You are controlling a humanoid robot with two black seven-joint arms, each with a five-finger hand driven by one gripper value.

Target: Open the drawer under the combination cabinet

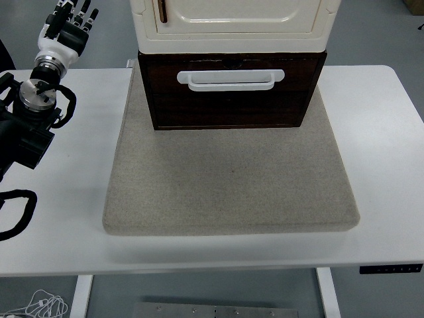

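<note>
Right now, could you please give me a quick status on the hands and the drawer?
Left hand raised at far left, fingers open, holding nothing. Right hand out of view. Dark drawer shut, white handle untouched. Grey mat in front bare.

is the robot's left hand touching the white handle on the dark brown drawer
No, the left hand is raised at the table's far left corner, well clear of the white handle on the dark brown drawer.

Bright, even overhead light; sharp focus, soft shadows.
</note>
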